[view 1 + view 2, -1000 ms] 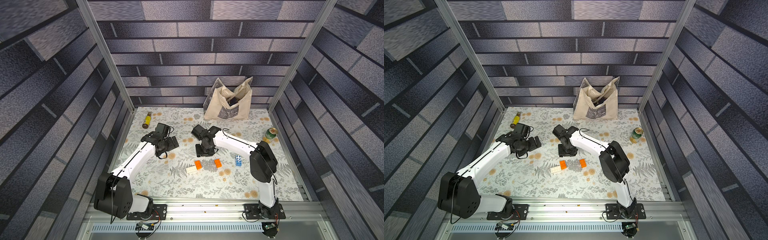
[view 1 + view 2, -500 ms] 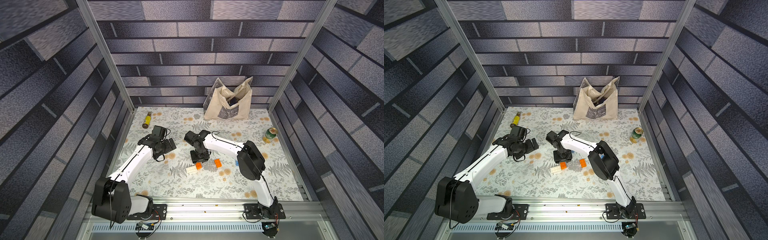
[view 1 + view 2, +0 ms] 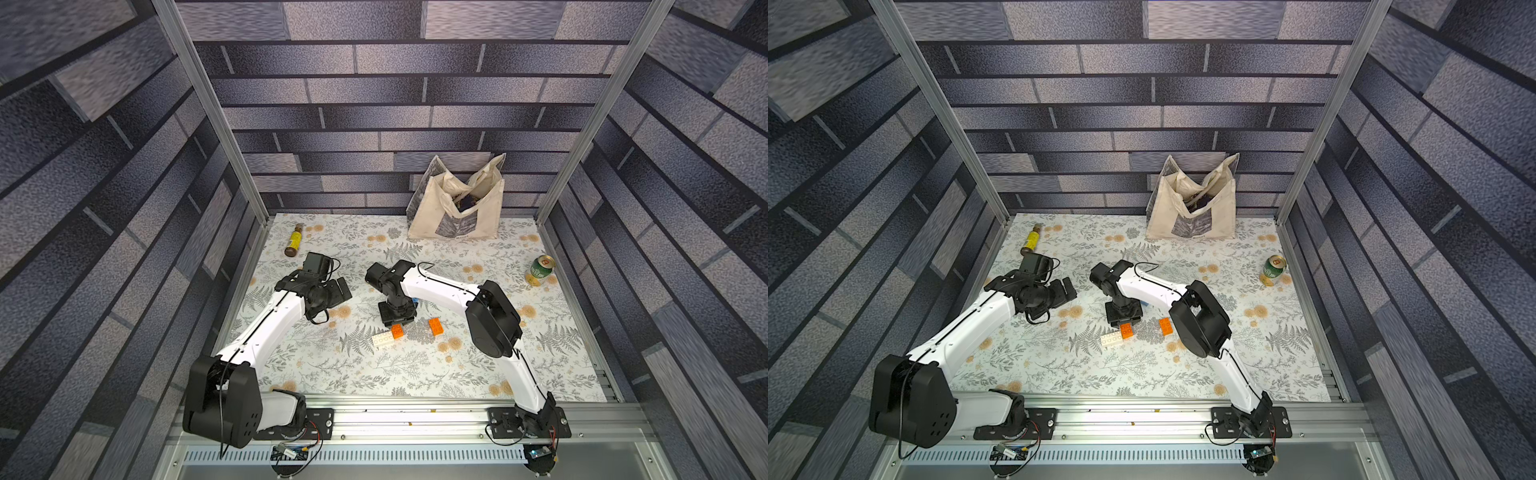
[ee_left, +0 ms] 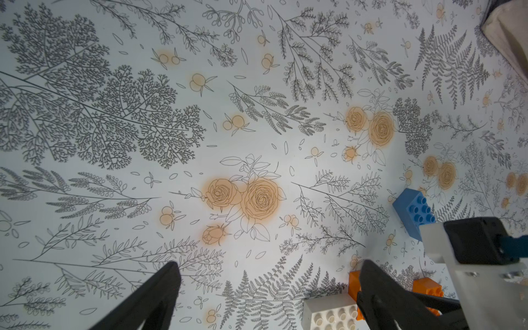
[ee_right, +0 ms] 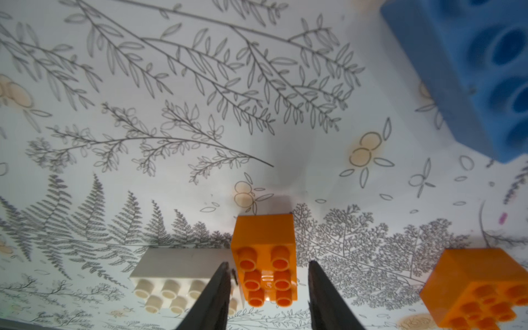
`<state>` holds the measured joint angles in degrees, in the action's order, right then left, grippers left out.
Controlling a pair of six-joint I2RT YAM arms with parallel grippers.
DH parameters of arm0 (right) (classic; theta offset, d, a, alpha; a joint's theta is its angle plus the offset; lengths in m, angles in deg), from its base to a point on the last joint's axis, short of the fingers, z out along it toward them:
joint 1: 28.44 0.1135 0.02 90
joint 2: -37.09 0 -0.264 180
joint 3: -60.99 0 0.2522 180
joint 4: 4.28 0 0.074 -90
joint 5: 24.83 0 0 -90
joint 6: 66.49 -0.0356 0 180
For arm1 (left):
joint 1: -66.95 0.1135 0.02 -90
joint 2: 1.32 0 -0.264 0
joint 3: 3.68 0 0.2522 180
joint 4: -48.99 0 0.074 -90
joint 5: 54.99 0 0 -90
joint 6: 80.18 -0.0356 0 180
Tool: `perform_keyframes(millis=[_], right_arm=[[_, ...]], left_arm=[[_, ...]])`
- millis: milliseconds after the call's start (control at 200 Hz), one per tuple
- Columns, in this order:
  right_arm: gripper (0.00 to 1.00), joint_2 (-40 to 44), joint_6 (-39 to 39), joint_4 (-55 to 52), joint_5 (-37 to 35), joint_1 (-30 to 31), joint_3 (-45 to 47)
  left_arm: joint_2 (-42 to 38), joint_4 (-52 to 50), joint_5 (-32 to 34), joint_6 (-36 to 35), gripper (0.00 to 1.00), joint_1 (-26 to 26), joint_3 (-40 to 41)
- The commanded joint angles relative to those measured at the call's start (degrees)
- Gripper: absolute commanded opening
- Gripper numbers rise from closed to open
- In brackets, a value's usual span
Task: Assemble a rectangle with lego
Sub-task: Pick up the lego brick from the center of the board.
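Right jaws narrow astride orange brick [image 5: 263, 237], gaps both sides; left jaws wide. Light, rigid, slick: pinch flat sidewalls.

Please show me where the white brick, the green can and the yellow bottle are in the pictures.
white brick [image 3: 383, 339]: in a top view, on its studded top face.
green can [image 3: 537, 274]: in a top view, on its green side wall.
yellow bottle [image 3: 295, 241]: in a top view, on its yellow body.

Tote bag [image 3: 457, 216] against back wall; green can [image 3: 540, 270] upright; yellow bottle [image 3: 294, 245] lying on floral mat [image 3: 374, 374].
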<state>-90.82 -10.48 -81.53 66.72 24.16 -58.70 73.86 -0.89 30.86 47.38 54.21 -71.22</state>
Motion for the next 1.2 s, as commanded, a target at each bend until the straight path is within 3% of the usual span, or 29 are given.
perform_keyframes(millis=[0,185,666,842,1197], right_arm=[[0.44,-0.7,0.1,-2.4,-1.1,0.0,-0.6],[0.39,-0.1,0.0,-2.3,-1.0,-0.1,0.2],[0.45,-0.2,0.9,-1.4,0.4,0.4,0.6],[0.51,-0.6,1.4,-1.7,0.0,0.8,-0.4],[0.47,-1.6,1.4,-2.4,-0.1,0.9,-0.8]], left_arm=[[-1.6,0.6,-0.1,0.2,1.00,0.5,1.2],[-1.6,0.8,-0.2,0.3,1.00,0.8,1.4],[-2.1,1.2,-0.3,0.4,1.00,1.1,2.0],[-1.7,1.3,-0.6,0.5,1.00,1.2,2.2],[-1.1,1.6,-0.7,0.4,1.00,1.4,1.8]])
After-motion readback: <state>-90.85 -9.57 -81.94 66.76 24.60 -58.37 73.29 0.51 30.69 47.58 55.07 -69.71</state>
